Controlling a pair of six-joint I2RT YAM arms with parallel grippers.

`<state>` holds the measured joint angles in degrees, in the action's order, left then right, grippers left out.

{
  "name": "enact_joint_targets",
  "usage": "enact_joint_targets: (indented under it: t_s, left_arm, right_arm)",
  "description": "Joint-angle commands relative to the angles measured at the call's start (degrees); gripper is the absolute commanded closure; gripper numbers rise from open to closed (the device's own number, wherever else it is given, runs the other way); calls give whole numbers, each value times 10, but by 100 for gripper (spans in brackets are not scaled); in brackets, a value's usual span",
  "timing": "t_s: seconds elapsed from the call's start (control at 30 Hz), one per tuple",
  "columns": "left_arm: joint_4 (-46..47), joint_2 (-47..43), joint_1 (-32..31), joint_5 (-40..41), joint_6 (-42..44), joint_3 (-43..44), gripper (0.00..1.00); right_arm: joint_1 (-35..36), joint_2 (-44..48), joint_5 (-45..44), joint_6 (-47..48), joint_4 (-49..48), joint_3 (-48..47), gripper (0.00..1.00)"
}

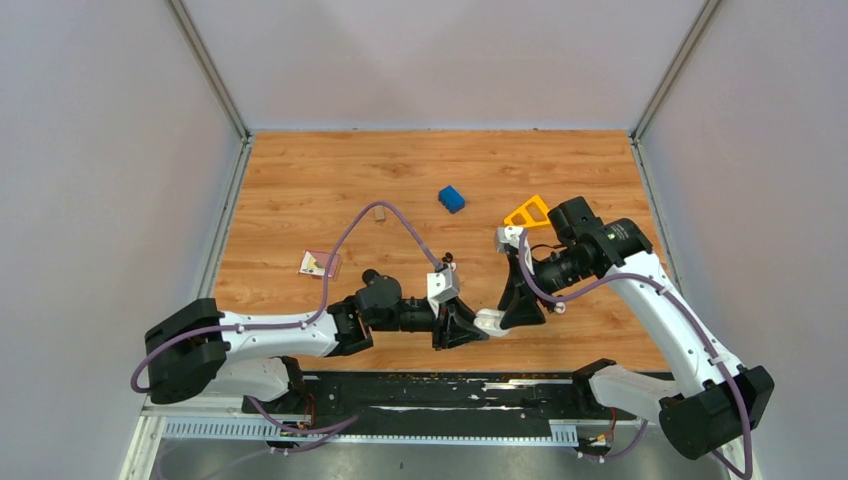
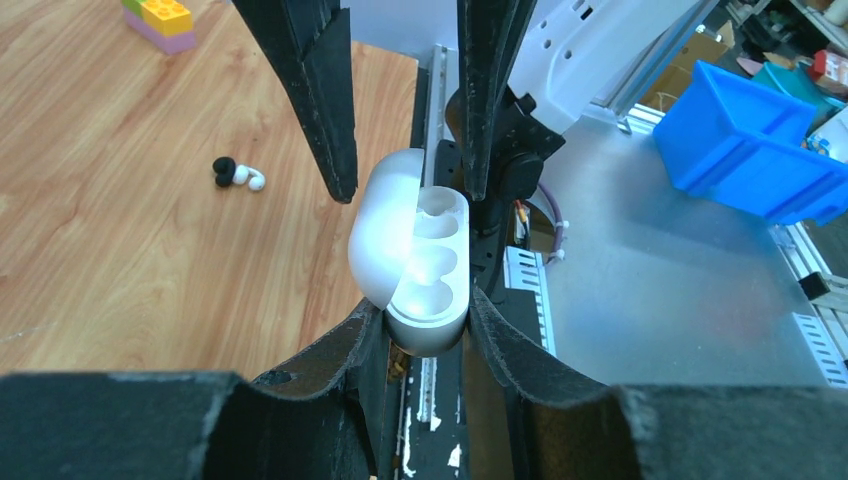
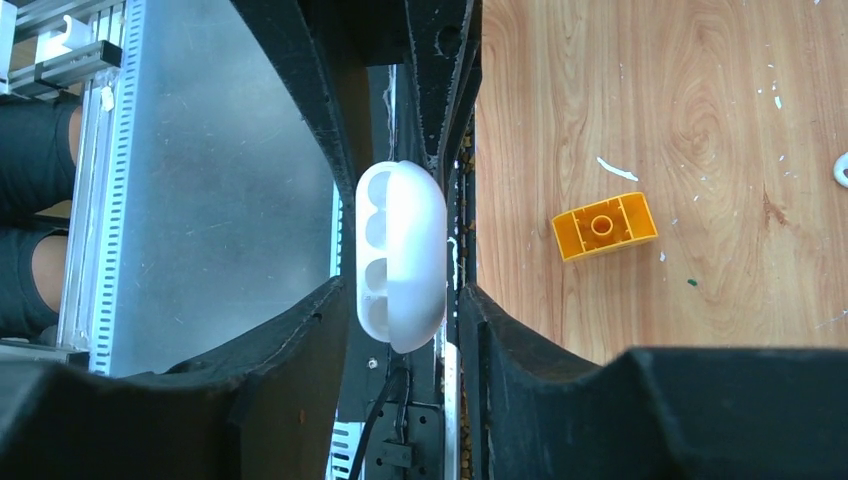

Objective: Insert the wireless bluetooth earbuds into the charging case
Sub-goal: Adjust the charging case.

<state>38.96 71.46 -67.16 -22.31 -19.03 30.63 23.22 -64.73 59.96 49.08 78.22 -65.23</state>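
The white charging case (image 2: 415, 250) is held over the table's near edge with its lid swung open; its two hollows are empty. My left gripper (image 2: 427, 318) is shut on the case's lower end. My right gripper (image 3: 403, 295) straddles the other end, with a thin gap on the lid side. Its fingers (image 2: 335, 120) come in from above in the left wrist view. The case (image 3: 400, 255) shows edge-on in the right wrist view. In the top view the case (image 1: 492, 322) sits between the left gripper (image 1: 468, 328) and the right gripper (image 1: 520, 312). One black-and-white earbud (image 2: 238, 176) lies on the wood; the other is partly seen at the right edge of the right wrist view.
An orange block (image 3: 604, 225) lies on the wood on the left arm's side. A yellow, green and purple brick stack (image 2: 160, 18) lies further off. A blue block (image 1: 451, 198), an orange piece (image 1: 527, 212) and a pink and yellow piece (image 1: 320, 263) lie mid-table. A metal rail (image 1: 400, 392) runs below.
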Motion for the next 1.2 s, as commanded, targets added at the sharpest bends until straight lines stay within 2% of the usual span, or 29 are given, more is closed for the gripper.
enact_joint_targets:
  t_s: [0.0,0.13,0.27,0.3,0.43,0.5,0.63,0.77,1.0,1.17]
  left_arm:
    - [27,4,-2,-10,-6,24,100]
    - [29,7,-2,-9,-6,25,100]
    - [30,9,-2,-7,-7,25,100]
    - [27,9,-2,-3,-9,25,98]
    - [13,12,-2,12,-9,28,81]
    - [12,15,-2,16,-8,27,71]
    - [5,22,-2,24,-15,28,59]
    - [9,35,-2,22,-38,29,52]
    - [92,63,-2,-8,-113,19,42]
    - [168,60,-2,53,-195,-12,36]
  right_arm:
    - [6,1,7,-11,-36,5,56]
    - [7,2,2,-26,-49,10,62]
    - [7,0,2,-28,-49,10,79]
    - [7,0,2,-28,-49,9,84]
    - [6,5,2,-30,-51,8,93]
    - [7,7,0,-33,-54,8,94]
    - [7,10,-7,-37,-58,6,95]
    - [7,20,-18,-46,-68,4,95]
    - [9,49,-92,-65,-98,-3,96]
    - [14,60,-164,-75,-130,-9,97]
